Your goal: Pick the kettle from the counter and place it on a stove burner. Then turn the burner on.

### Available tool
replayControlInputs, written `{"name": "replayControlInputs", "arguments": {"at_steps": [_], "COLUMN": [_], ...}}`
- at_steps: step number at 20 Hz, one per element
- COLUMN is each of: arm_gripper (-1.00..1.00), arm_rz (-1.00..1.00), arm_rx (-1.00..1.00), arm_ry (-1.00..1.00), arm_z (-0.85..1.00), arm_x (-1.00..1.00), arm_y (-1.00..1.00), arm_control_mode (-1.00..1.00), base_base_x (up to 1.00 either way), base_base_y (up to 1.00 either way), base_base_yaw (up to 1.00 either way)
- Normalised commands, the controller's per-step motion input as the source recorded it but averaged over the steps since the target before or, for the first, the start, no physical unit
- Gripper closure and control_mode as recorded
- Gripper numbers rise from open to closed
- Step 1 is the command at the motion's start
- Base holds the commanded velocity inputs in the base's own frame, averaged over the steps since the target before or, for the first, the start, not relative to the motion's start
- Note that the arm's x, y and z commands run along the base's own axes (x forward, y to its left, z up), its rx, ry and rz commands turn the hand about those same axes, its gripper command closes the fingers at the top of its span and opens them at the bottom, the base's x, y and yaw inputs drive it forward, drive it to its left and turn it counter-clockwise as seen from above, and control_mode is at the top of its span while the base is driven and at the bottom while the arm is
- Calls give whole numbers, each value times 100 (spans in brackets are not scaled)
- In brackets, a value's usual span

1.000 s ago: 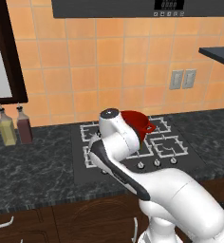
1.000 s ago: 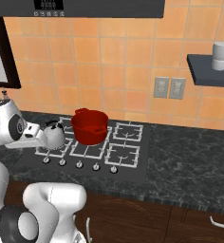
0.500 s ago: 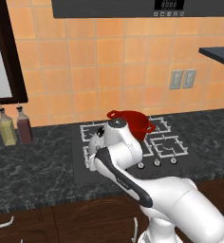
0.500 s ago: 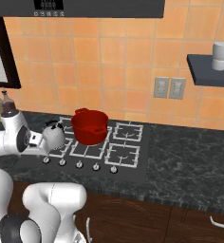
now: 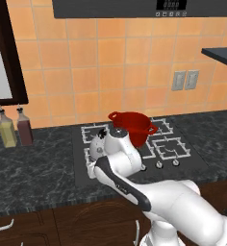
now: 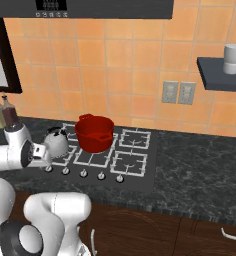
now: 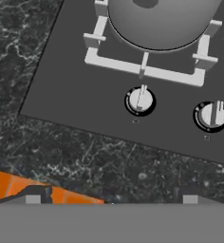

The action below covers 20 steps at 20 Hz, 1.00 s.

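One kettle (image 6: 55, 141) sits on the front-left burner (image 7: 147, 66) of the cooktop (image 6: 140, 172), its round grey body resting inside the square grate. In the hand view the kettle (image 7: 162, 21) fills the top, with the grate's prongs showing around its base. One red pot (image 6: 94, 133) stands just to the right of the kettle, on the grate behind and beside it; the two are close, and I cannot tell whether they touch.

Along the cooktop's front edge the right base view shows five round knobs in a row; the hand view brings two of them close, one (image 7: 140, 100) straight in front of the kettle and a second (image 7: 210, 115) to its right.

The end effector (image 7: 111, 194) hovers above the bench (image 7: 109, 166) in front of the kettle, near the left knob, touching nothing. Its fingers are spread wide apart and hold nothing.

Two bottles stand on the bench well to the left of the kettle against the tiled wall, one pale (image 5: 6, 129), one dark (image 5: 24, 128). On the wall right of the cooktop are two outlets (image 6: 178, 92), and one cup (image 6: 234, 58) sits on a shelf (image 6: 220, 77) above them.
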Motion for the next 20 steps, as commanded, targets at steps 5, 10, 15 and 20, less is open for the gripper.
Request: {"name": "replayControlInputs", "arguments": {"at_steps": [5, 10, 15, 20], "arm_gripper": [-100, -100, -100, -100], "arm_rz": [0, 0, 0, 0], "arm_rx": [0, 0, 0, 0], "arm_ry": [-1, 0, 0, 0], "arm_z": [-4, -22, -28, -21], "arm_x": [25, 29, 25, 23], "arm_y": [0, 0, 0, 4], "arm_control_mode": [-100, -100, -100, -100], "base_base_x": [0, 0, 0, 0], "base_base_y": [0, 0, 0, 0], "base_base_yaw": [0, 0, 0, 0]}}
